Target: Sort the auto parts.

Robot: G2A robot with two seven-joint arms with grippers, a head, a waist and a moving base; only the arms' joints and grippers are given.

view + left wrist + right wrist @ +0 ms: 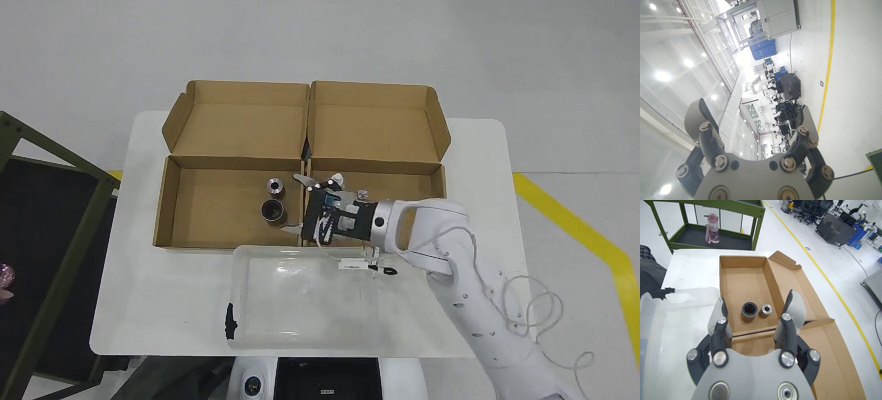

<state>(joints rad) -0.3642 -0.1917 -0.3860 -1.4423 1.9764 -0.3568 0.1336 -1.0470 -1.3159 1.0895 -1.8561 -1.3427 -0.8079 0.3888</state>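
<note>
Now right gripper (756, 297) wide open, empty.

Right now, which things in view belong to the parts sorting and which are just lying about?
Job: dark sleeve and silver bushing, both standing in the left cardboard box; right cardboard box; clear bin; right gripper, fingers open.
Lying about: pink bottle, green cart.

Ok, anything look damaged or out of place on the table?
Only the clear bin: a jagged black patch on one corner, perhaps tape over damage. The dark sleeve and the small cylinder stand upright in one cardboard box.
</note>
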